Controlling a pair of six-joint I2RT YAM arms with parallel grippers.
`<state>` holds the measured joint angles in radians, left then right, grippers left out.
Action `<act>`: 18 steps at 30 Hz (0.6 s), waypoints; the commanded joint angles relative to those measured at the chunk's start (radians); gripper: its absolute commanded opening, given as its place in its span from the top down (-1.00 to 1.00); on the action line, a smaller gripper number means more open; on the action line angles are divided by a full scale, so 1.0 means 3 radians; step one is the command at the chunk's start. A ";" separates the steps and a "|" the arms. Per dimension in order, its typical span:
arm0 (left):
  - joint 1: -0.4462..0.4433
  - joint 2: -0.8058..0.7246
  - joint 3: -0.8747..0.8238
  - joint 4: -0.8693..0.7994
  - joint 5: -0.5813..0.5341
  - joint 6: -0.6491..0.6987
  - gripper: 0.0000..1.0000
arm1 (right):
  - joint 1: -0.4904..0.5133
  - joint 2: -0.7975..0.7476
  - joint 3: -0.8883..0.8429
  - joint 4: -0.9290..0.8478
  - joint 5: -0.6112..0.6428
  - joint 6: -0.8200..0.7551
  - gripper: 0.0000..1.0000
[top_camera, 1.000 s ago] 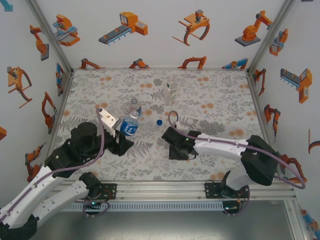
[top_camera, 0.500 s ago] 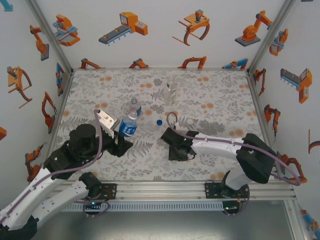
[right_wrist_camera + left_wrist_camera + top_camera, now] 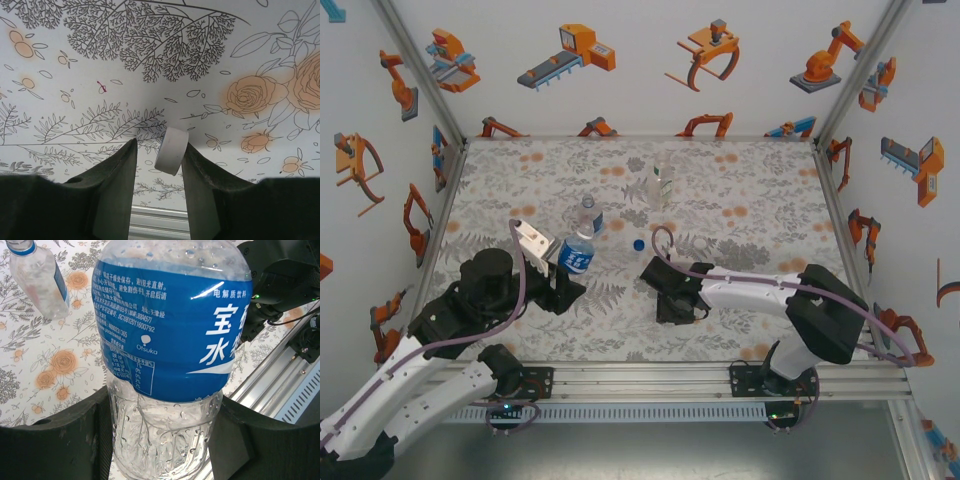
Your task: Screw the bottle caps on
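My left gripper (image 3: 162, 440) is shut on the lower body of the squat blue-labelled bottle (image 3: 167, 325), which leans up and to the right of it (image 3: 577, 252). My right gripper (image 3: 159, 150) hangs low over the table at centre (image 3: 675, 305), jaws narrowly open. A white bottle cap (image 3: 171, 150) sits tilted between them, against the right finger (image 3: 200, 185), with a gap to the left finger (image 3: 117, 185). A blue cap (image 3: 638, 243) lies on the table. The slim blue-labelled bottle (image 3: 587, 214) and the green-labelled bottle (image 3: 661, 185) stand farther back.
The floral table cover (image 3: 750, 215) runs to white walls at the back and sides. An aluminium rail (image 3: 650, 375) with both arm bases lines the near edge. The slim bottle (image 3: 37, 280) stands just behind the held one.
The right arm has shifted slightly left and its elbow has drawn in. The left gripper with the bottle has stayed about where it was.
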<state>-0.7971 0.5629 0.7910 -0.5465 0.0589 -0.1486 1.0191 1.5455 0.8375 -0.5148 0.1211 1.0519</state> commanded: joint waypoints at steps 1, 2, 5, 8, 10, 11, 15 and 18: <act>0.0016 -0.0049 -0.0037 0.0025 -0.0036 -0.0047 1.00 | 0.0023 0.0059 -0.0040 -0.0022 0.0013 0.0071 0.22; 0.0016 -0.0055 -0.0039 0.0021 -0.0038 -0.0054 1.00 | 0.0022 0.0060 -0.0046 -0.0017 0.0011 0.0078 0.23; 0.0016 -0.0078 -0.0049 0.0014 -0.0043 -0.0059 1.00 | 0.0019 0.0064 -0.0056 -0.0018 0.0010 0.0088 0.27; 0.0016 -0.0097 -0.0055 0.0008 -0.0053 -0.0057 1.00 | 0.0016 0.0064 -0.0061 -0.0012 0.0016 0.0098 0.31; 0.0019 -0.0104 -0.0059 0.0006 -0.0054 -0.0057 1.00 | 0.0013 0.0056 -0.0067 -0.0013 0.0014 0.0103 0.35; 0.0017 -0.0105 -0.0058 0.0006 -0.0058 -0.0058 1.00 | 0.0010 0.0051 -0.0073 -0.0012 0.0021 0.0103 0.37; 0.0018 -0.0117 -0.0060 -0.0002 -0.0057 -0.0062 1.00 | 0.0007 0.0017 -0.0060 -0.0017 0.0022 0.0092 0.44; 0.0017 -0.0117 -0.0065 0.0005 -0.0049 -0.0067 1.00 | 0.0003 -0.0039 0.0024 -0.0017 0.0036 -0.0004 0.52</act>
<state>-0.7971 0.5385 0.7811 -0.5472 0.0475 -0.1493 1.0187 1.5463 0.8330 -0.5072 0.1211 1.0630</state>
